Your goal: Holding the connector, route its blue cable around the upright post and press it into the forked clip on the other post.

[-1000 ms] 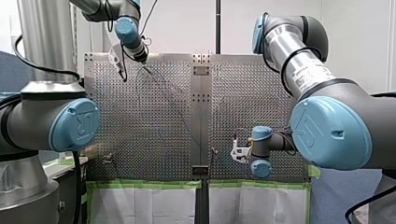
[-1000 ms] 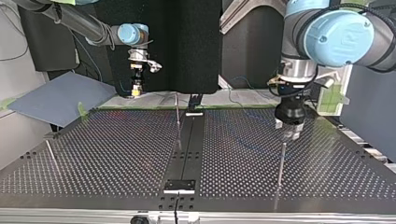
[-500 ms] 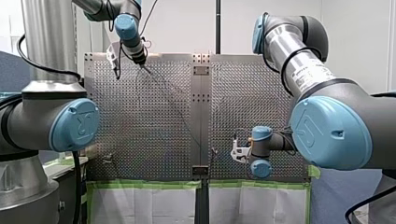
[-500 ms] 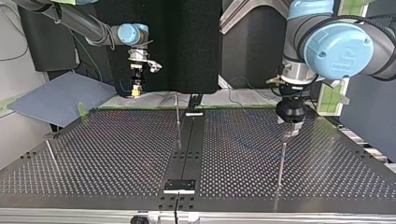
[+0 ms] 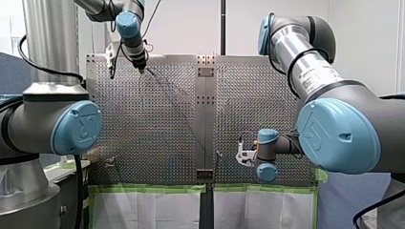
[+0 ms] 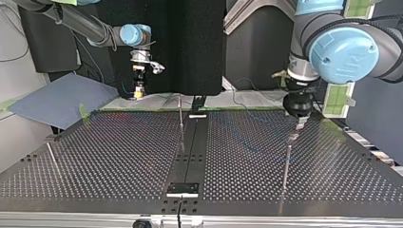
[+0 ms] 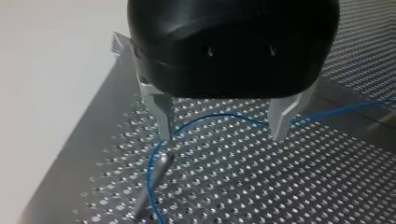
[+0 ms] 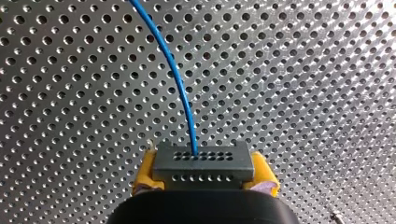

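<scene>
In the right wrist view my right gripper (image 8: 204,179) has its yellow pads shut on the grey connector (image 8: 203,161). The blue cable (image 8: 177,79) leaves the connector and runs away over the perforated plate. My left gripper (image 7: 223,126) is black with metal fingers and stands open. The blue cable (image 7: 219,116) passes beneath it, close against one finger (image 7: 163,116), then bends down past an upright post (image 7: 154,179). In the top view my left gripper (image 6: 299,122) hangs just above that post (image 6: 285,164). My right gripper (image 6: 139,92) is at the table's far side.
A second thin post (image 6: 180,118) stands near the table's centre strip (image 6: 183,187), and a third (image 6: 52,156) is at the top view's left. A blue-grey board (image 6: 62,97) leans beyond the table's edge. Green tape (image 5: 148,188) lines the front view's near edge.
My left gripper has lifted away from the post, upward and slightly right in the top view, with its fingers still open. My right arm holds the connector still.
</scene>
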You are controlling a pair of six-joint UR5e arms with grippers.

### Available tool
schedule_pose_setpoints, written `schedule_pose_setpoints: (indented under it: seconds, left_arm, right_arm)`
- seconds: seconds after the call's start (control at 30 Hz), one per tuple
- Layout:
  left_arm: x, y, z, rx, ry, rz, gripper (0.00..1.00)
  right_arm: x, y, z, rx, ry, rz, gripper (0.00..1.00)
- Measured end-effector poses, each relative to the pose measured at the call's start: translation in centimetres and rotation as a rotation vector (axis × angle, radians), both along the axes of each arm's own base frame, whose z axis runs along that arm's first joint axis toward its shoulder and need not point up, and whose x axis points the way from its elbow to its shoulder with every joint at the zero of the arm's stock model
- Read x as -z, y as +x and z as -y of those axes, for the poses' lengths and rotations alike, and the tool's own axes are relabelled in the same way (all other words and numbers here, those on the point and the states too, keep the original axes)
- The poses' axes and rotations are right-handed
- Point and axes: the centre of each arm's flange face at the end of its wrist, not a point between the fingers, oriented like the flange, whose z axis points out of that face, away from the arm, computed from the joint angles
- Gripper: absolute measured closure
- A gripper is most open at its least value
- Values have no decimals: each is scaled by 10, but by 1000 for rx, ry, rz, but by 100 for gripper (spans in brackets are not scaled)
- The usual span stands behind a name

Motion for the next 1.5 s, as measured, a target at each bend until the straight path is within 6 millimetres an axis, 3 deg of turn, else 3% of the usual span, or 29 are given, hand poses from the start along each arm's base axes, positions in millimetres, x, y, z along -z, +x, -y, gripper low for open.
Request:
schedule_pose_setpoints:
  seconds: [0.93, 1.5]
  left_arm:
    - [2, -6, 2, 87, 231, -58, 0]
    - [1, -3, -13, -48, 171, -40, 0]
  right_arm:
    - [1, -1, -1, 0, 2, -1, 100]
    - [2, -1, -2, 0, 3, -1, 100]
